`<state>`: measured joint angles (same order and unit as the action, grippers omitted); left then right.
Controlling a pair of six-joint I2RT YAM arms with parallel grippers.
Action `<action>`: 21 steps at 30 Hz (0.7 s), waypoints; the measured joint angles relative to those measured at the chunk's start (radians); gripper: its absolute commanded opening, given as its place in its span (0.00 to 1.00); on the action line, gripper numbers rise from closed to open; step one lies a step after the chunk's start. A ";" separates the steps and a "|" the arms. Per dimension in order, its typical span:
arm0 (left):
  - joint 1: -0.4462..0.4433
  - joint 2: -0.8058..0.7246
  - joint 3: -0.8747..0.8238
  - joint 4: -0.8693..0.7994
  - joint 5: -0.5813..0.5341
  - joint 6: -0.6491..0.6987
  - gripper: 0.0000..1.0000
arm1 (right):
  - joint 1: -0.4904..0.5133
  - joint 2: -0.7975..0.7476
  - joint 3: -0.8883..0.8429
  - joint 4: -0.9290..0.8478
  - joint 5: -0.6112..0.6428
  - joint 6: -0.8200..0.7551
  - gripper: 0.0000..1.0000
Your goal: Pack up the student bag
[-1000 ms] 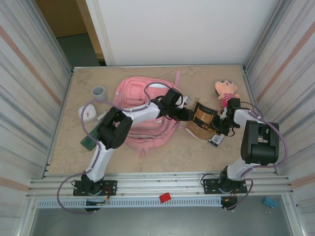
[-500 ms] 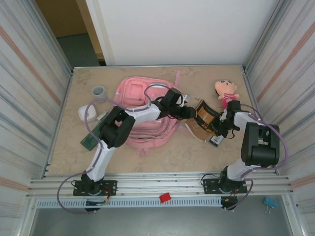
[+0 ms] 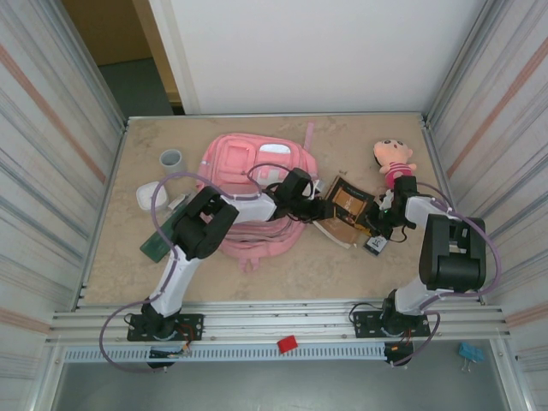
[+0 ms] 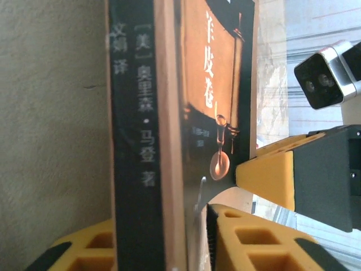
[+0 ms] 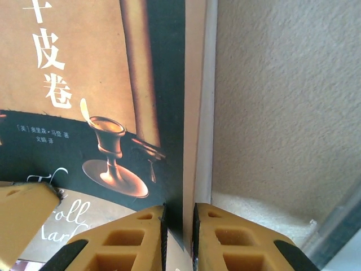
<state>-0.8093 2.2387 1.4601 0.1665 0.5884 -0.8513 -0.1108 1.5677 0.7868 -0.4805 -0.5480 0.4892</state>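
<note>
as the left pincer (image 3: 321,208) closes, the book (image 3: 351,201) lies flatter.

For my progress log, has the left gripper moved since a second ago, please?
Yes; the left gripper moved down slightly, toward the table.

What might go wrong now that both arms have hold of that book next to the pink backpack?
The right end effector pinches only a thin edge of the book, so it may slip or flop open. With the left end effector clamping the spine too, uneven pulls might bend it short of the student bag.
</note>
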 measured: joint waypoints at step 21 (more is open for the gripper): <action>-0.003 -0.704 -0.353 0.163 -0.269 0.338 0.00 | -0.047 -0.657 0.024 0.146 -0.114 0.003 0.99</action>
<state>-0.8127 1.5349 1.1072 0.3290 0.3191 -0.5129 -0.1577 0.9104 0.8112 -0.3340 -0.6621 0.4919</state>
